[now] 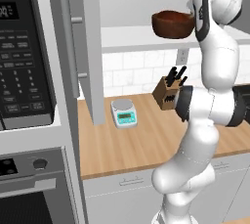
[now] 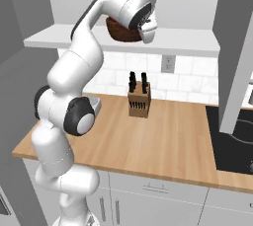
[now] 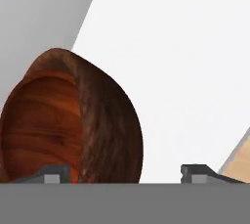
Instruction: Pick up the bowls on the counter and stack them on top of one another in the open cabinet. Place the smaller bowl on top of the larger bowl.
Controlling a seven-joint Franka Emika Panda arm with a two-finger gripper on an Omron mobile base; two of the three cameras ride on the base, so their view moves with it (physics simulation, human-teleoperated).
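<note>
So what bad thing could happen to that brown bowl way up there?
The bowl sits on the cabinet shelf near its front edge, so a bump might tip it off. The gripper is open, but the bowl's rim is between its fingers; pulling back crookedly could drag the bowl along. Below are the kitchen scale and knife block, which a falling bowl might hit.

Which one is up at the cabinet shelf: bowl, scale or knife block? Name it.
The bowl, up at the shelf; the scale and knife block stand on the counter below.
</note>
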